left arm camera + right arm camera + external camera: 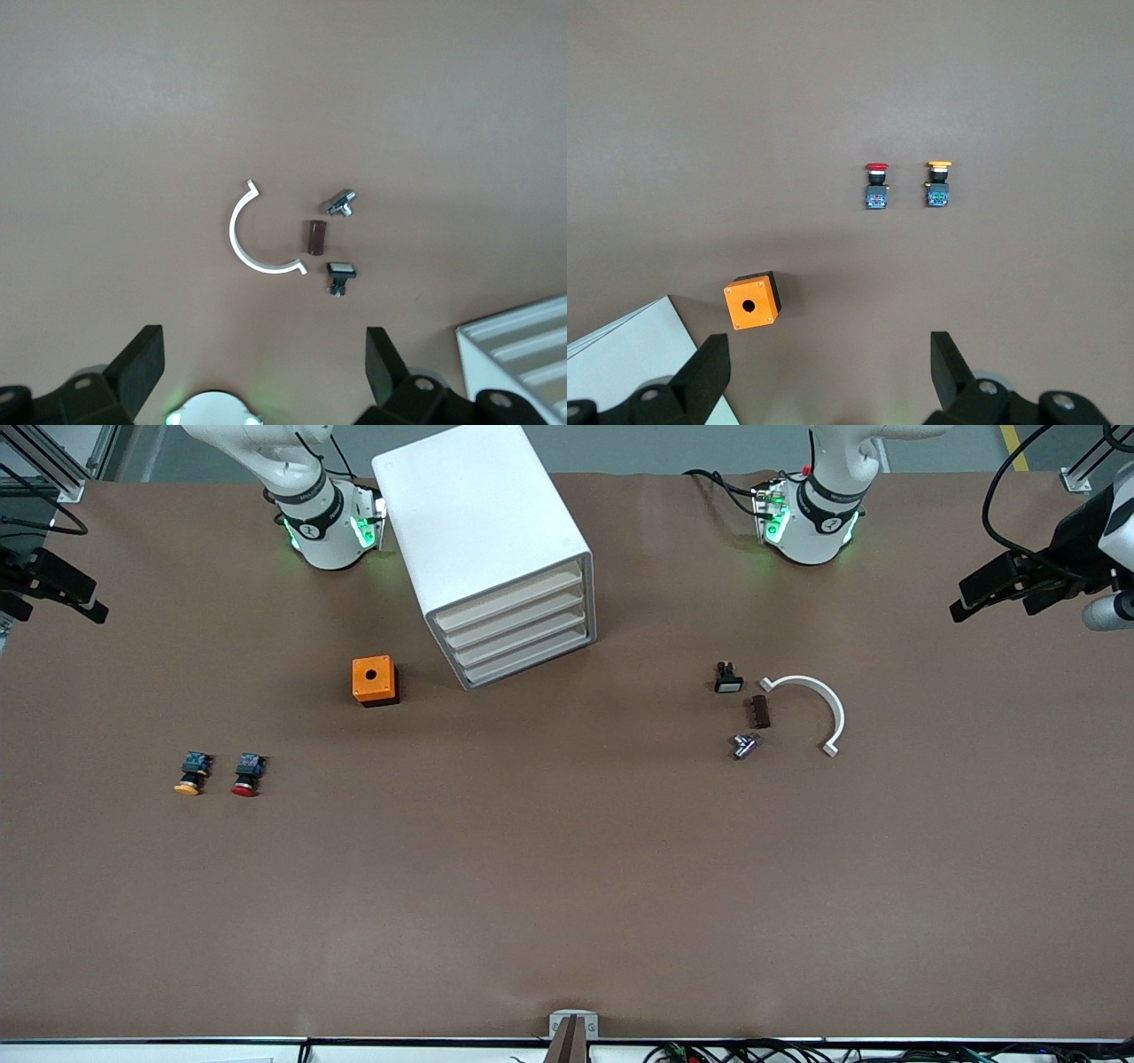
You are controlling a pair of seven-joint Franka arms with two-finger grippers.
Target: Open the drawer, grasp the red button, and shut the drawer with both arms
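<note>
The white cabinet [483, 531] stands between the two arm bases, its four beige drawer fronts [521, 631] all shut. The red-capped button [246, 773] lies on the table toward the right arm's end, nearer the front camera than the cabinet; it also shows in the right wrist view [876, 184]. My right gripper [831, 354] is open and empty, high over the table by its own base. My left gripper [264, 350] is open and empty, high over the table. Both grippers' hands show in the front view.
An orange-capped button [189, 772] lies beside the red one. An orange box with a hole [374, 680] sits beside the cabinet. Toward the left arm's end lie a white curved piece [823, 689], a brown block [760, 711], a small black switch [728, 677] and a metal part [744, 746].
</note>
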